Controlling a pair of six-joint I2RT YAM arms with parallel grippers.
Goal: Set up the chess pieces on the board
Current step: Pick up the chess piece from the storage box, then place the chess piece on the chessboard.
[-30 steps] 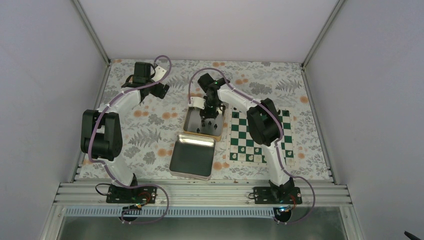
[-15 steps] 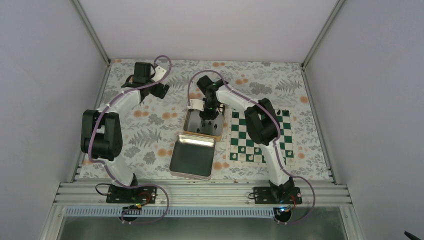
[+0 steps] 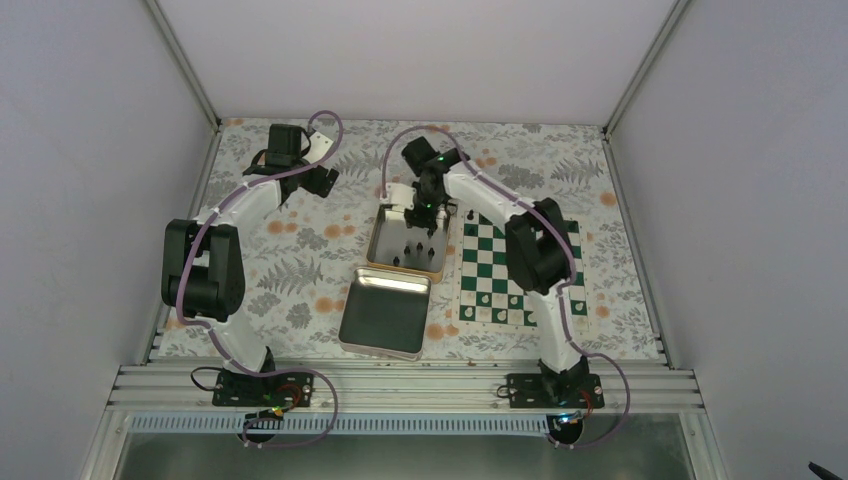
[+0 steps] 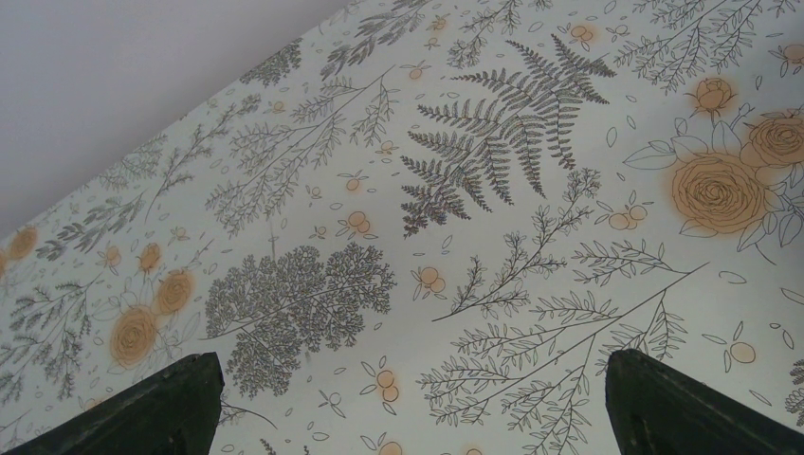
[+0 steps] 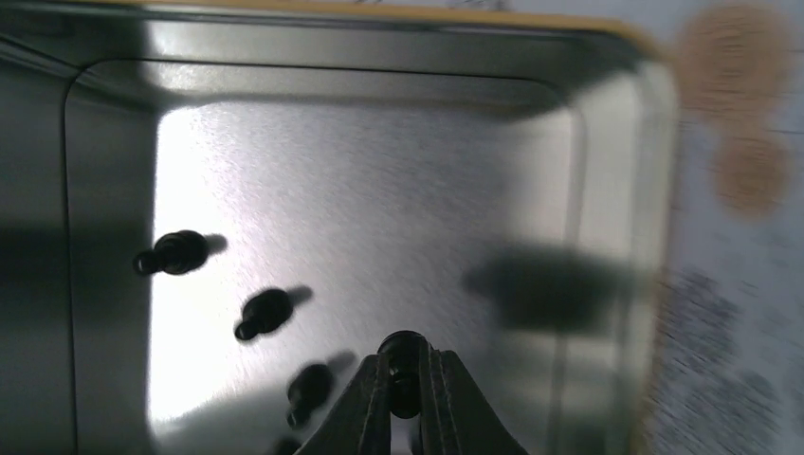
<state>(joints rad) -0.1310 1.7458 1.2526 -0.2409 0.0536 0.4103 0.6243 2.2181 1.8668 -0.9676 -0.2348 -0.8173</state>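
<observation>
The right end effector point(image 5: 406, 372), clamped on a black piece point(image 5: 402, 349), has risen from the tin point(image 5: 607, 171), so we judge the board point(image 3: 485, 280) comes next.

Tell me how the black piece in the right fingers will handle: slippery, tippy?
The piece looks smooth and rounded, pinched at the tips of the right fingers, so it may slip or twist. Loose pieces in the tin stand upright, so it probably doesn't tip easily.

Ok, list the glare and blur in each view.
Right wrist: the far tin's floor glares white, the tablecloth at right is smeared by blur, the right pincer is in focus. Top external: bright streak on the near tin's rim. Left wrist: evenly lit, crisp.
</observation>
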